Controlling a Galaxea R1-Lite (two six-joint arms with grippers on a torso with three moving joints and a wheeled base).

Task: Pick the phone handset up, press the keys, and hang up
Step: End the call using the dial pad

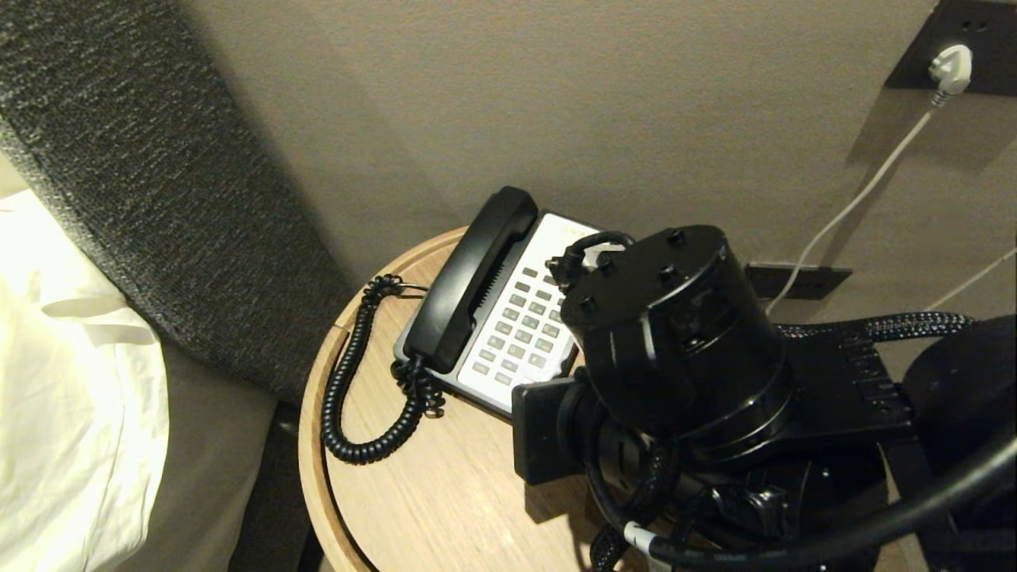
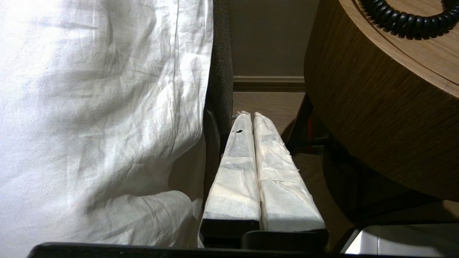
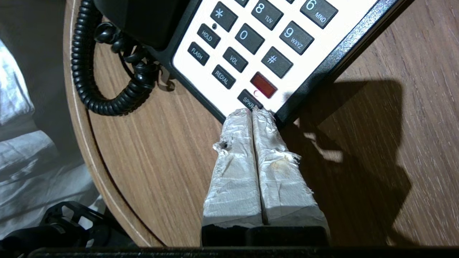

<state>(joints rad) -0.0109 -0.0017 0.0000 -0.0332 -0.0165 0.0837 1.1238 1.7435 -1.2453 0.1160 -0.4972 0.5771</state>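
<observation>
The black phone handset [image 1: 469, 278] lies in its cradle on the left side of the black-and-white phone base [image 1: 520, 318], its coiled cord [image 1: 349, 381] looping over the round wooden table [image 1: 445, 492]. In the right wrist view, my right gripper [image 3: 252, 111] is shut with nothing in it. Its taped tips hover over the near corner of the base, by the SPKR key [image 3: 248, 100] and the red key [image 3: 263, 85]. In the head view the right arm's wrist [image 1: 675, 349] covers the gripper and the base's right side. My left gripper [image 2: 250, 114] hangs shut and empty, low between bed and table.
A grey upholstered headboard [image 1: 159, 175] and white bedding [image 1: 71, 381] stand left of the table. The wall behind holds a socket with a white plug [image 1: 952, 70] and its cable. The table's edge [image 2: 376, 107] is close to the right of the left gripper.
</observation>
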